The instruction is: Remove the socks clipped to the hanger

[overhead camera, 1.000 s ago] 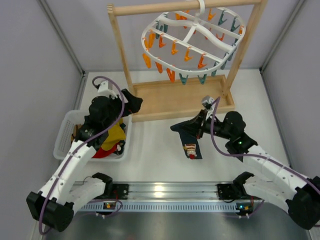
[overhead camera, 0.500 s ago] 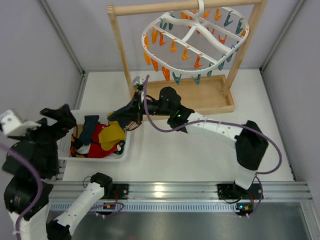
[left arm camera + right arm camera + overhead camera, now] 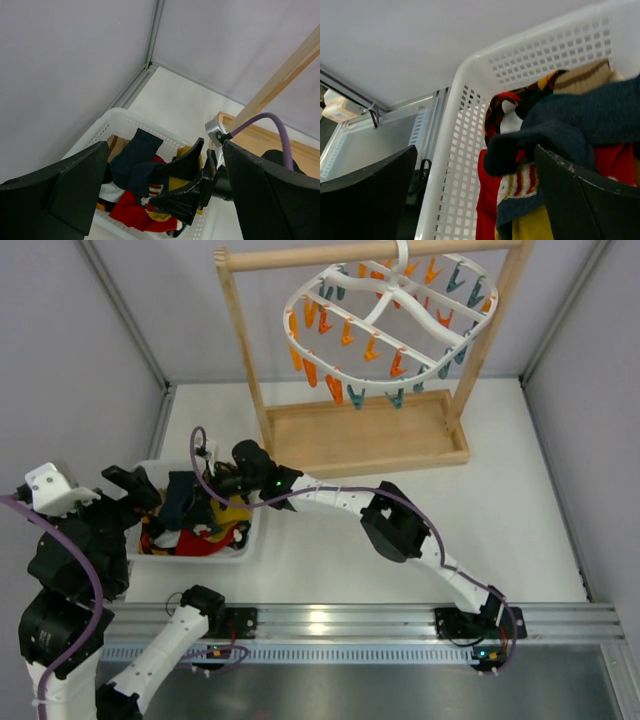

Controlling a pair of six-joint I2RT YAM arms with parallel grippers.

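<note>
The white hanger hangs from the wooden rack with only orange and teal clips on it; no sock is clipped to it. The socks lie heaped in a white basket: a dark navy sock with a striped band on top, with a mustard-yellow one and a red one under it. My right gripper reaches across into the basket and is open, and the navy sock rests against one finger. My left gripper is open and empty, raised high above the basket's left side.
The wooden rack with its tray base stands at the back centre, and one of its posts shows in the left wrist view. Grey walls close in the left, right and back sides. The right arm stretches diagonally across the table's middle.
My right arm swung left from the table's middle to the basket with the navy sock, then opened its jaws there. My left arm pulled back from the basket and rose.
</note>
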